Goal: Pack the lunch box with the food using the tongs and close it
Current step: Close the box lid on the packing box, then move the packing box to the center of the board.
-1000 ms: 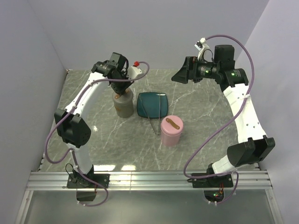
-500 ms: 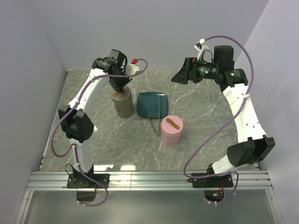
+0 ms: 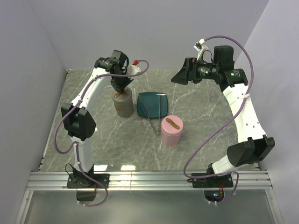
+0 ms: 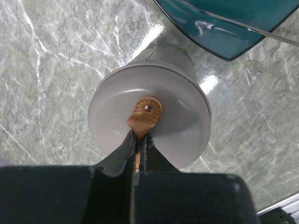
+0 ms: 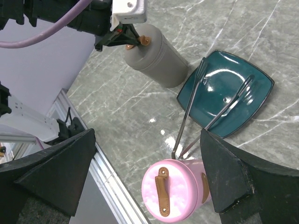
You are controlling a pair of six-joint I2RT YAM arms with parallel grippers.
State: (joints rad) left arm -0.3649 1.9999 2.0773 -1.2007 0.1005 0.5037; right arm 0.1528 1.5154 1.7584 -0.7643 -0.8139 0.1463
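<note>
A grey lunch box (image 3: 124, 107) stands upright left of the teal plate (image 3: 159, 99), its lid (image 4: 180, 116) on. My left gripper (image 4: 139, 137) is shut on the tan strap (image 4: 145, 113) on top of that lid; the right wrist view shows the same grip, with the left gripper (image 5: 125, 39) over the box (image 5: 159, 58). The silver tongs (image 3: 150, 112) lie across the plate, joined end off its near edge beside a pink lunch box (image 3: 172, 131). My right gripper (image 3: 180, 77) hangs open, high above the table's back right, holding nothing. No food shows; the plate (image 5: 219, 91) carries only the tongs (image 5: 187, 116).
The pink lunch box (image 5: 175, 196) is lidded, with a tan strap on top and on its side, and stands just in front of the plate. A metal rail runs along the table's near edge (image 3: 149, 179). Walls close in left, back and right.
The left arm's elbow has swung inward and its wrist has turned slightly while the gripper stays shut on the strap. The grey box, plate, tongs and right arm have not moved.
</note>
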